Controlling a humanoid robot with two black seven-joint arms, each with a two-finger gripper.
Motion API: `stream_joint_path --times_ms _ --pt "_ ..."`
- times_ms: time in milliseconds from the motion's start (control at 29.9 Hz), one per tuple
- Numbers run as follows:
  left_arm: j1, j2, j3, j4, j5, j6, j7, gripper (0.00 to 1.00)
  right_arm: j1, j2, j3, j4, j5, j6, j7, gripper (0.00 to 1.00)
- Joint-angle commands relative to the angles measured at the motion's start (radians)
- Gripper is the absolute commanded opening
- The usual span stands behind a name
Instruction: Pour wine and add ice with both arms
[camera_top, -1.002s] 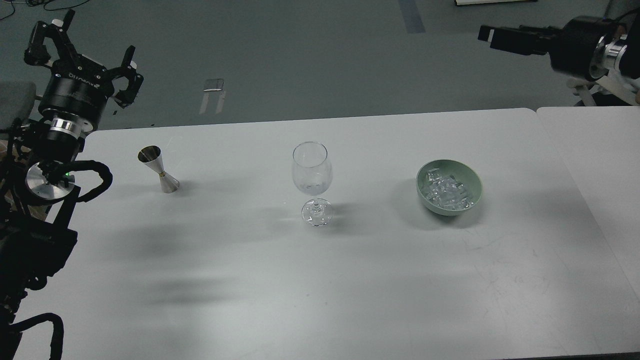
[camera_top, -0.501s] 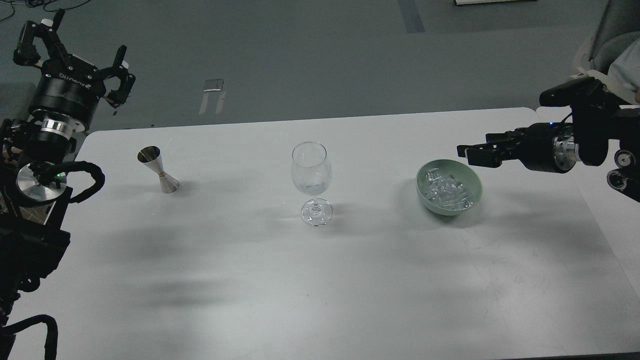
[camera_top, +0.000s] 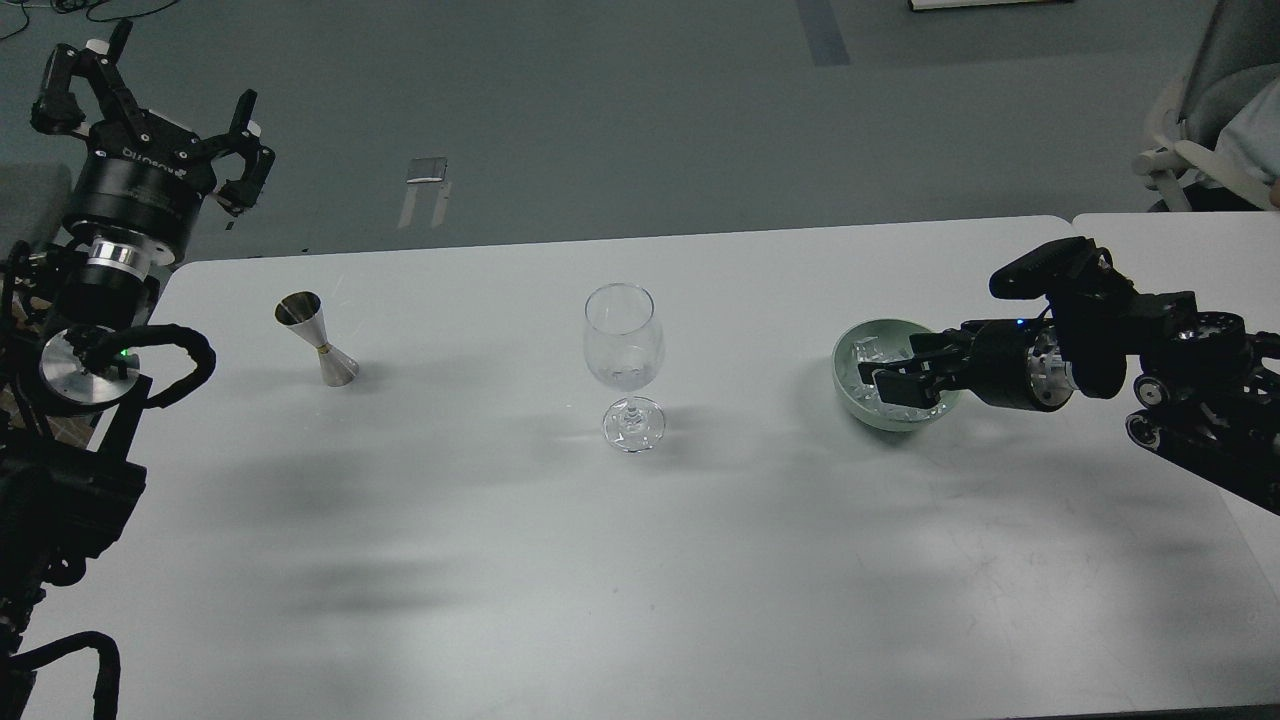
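A clear stemmed wine glass (camera_top: 623, 345) stands upright at the table's middle. A steel jigger (camera_top: 318, 338) stands to its left. A green bowl (camera_top: 888, 422) to the right holds several clear ice cubes (camera_top: 862, 352). My right gripper (camera_top: 890, 368) reaches in from the right, lies low inside the bowl over the ice with its fingers apart, and hides most of the cubes. My left gripper (camera_top: 150, 100) is raised off the table's far left corner, open and empty, well behind and left of the jigger.
The white table (camera_top: 600, 550) has a second table (camera_top: 1180, 250) butted against its right side. A grey chair (camera_top: 1200, 130) stands beyond the far right corner. My left arm's cables (camera_top: 170, 345) hang over the table's left edge.
My right arm has swung down and left from high at the far right, and its gripper has dropped into the bowl. My left gripper has barely moved.
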Motion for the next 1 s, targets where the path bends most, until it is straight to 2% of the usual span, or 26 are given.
stream_joint_path --times_ms 0,267,434,768,969 --pt "0.016 0.003 -0.021 0.0 -0.011 -0.005 0.002 0.98 0.0 0.007 0.0 -0.015 -0.003 -0.013 -0.001 0.78" --pt "0.043 0.006 -0.026 0.0 -0.024 -0.006 0.0 0.98 -0.014 0.009 0.0 -0.017 -0.003 -0.015 -0.005 0.79" --pt "0.043 0.003 -0.027 0.0 -0.024 -0.008 0.0 0.98 -0.028 0.012 0.0 -0.017 -0.02 -0.015 -0.031 0.79" --pt "0.037 0.0 -0.029 0.003 -0.024 0.0 0.002 0.98 -0.031 0.016 -0.002 -0.023 -0.02 -0.015 -0.034 0.78" --pt "0.036 0.0 -0.029 0.005 -0.027 -0.003 0.0 0.98 -0.038 0.016 0.0 -0.024 -0.021 -0.015 -0.034 0.71"
